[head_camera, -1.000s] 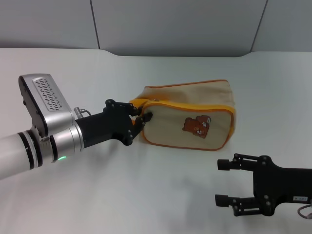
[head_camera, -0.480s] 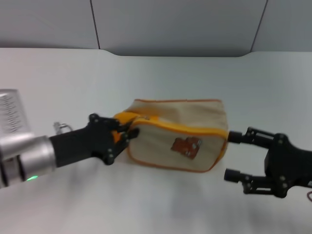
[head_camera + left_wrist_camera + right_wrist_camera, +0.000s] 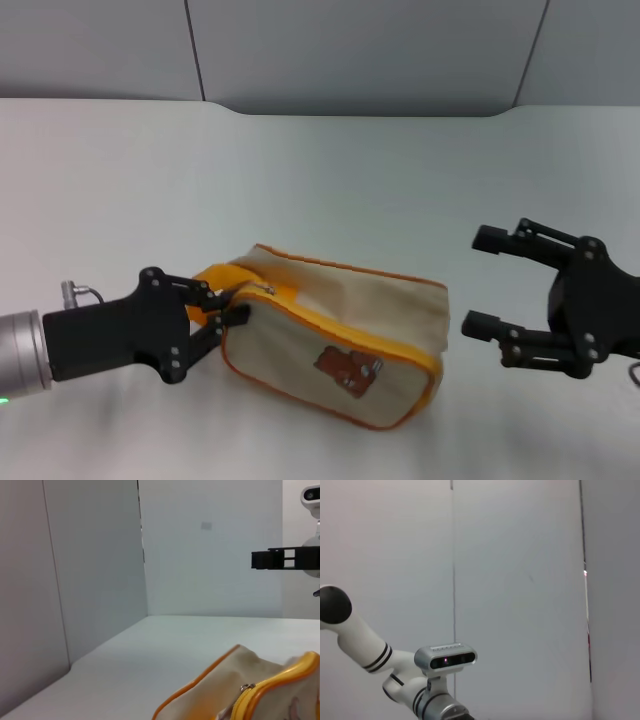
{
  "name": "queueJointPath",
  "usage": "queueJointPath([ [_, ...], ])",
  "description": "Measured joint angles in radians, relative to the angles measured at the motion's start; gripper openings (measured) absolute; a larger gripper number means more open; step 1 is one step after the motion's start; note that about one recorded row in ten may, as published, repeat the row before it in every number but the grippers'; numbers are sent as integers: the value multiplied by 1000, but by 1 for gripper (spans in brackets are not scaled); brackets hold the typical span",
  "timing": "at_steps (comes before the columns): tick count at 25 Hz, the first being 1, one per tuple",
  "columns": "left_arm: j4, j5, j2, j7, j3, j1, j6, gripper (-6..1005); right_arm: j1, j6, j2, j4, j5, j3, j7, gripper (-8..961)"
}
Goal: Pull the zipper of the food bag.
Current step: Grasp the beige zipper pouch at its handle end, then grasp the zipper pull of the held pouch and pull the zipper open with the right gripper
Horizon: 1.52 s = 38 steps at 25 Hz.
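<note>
Your left tool (image 3: 222, 318) is clenched on the bag (image 3: 335, 335) at its left end, near-centre tabletop (image 3: 320, 180). It's soft, light; grip the zipper (image 3: 268, 290) tab. Right tool (image 3: 488, 283) spread, apart.

text: none readable | labels: none | food bag (image 3: 340, 340): bear print only, no lettering

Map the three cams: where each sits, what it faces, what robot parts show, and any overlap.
Head: on the robot's head, looking down at the table; shows left gripper shut on the food bag by its zipper, right gripper open.
Left wrist: low, facing wall; shows bag, right gripper.
Right wrist: faces wall, left arm.
Shared: head and left wrist see the bag.
</note>
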Motion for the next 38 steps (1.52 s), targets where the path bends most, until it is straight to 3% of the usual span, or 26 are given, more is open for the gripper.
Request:
queueJointPath([
  [16, 96, -5, -35, 9, 5, -63, 67, 98, 88, 171, 13, 150, 103, -9, -514, 818],
  [25, 103, -5, -49, 11, 7, -91, 66, 95, 133, 257, 14, 163, 100, -52, -643, 816],
  [31, 104, -5, -50, 11, 7, -100, 66, 94, 156, 306, 17, 216, 100, -52, -829, 731],
  [36, 104, -5, -54, 12, 7, -106, 63, 93, 175, 332, 17, 238, 97, -76, -869, 660],
  [38, 104, -5, -56, 12, 7, -109, 62, 93, 178, 336, 17, 238, 97, -90, -874, 586],
])
